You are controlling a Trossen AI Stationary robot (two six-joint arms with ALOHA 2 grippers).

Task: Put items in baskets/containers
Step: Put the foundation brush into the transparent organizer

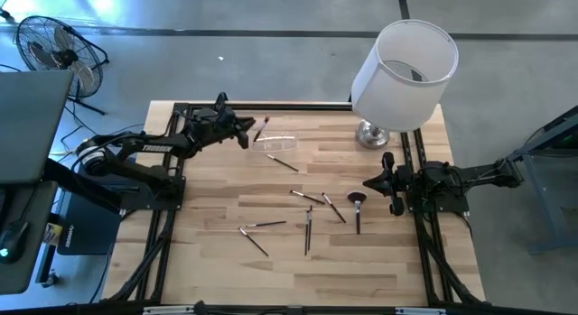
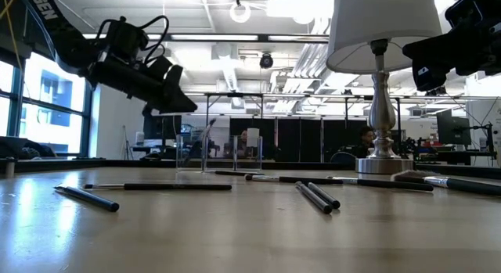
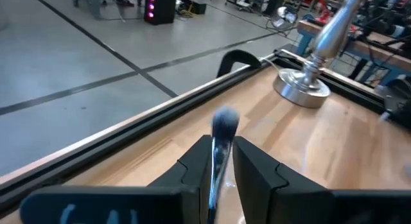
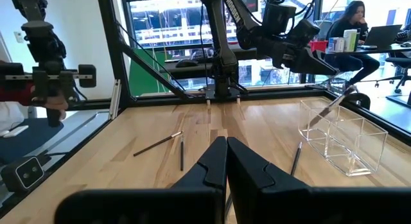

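My left gripper (image 1: 247,133) hovers open at the far left of the table, just above a clear plastic container (image 1: 280,142). One slim brush (image 4: 331,108) leans inside that container, its head end up and clear of the fingertips. In the left wrist view the same brush (image 3: 221,131) shows in the gap between my parted fingers. Several more brushes lie flat on the wood, among them one with a fluffy brown head (image 1: 357,199) and a pair (image 1: 308,232). My right gripper (image 1: 368,182) waits shut at the right side, level above the table.
A white-shaded lamp (image 1: 402,76) stands on its silver base (image 1: 372,133) at the far right. A loose brush (image 1: 283,163) lies just in front of the container. People sit at desks in the room beyond the table.
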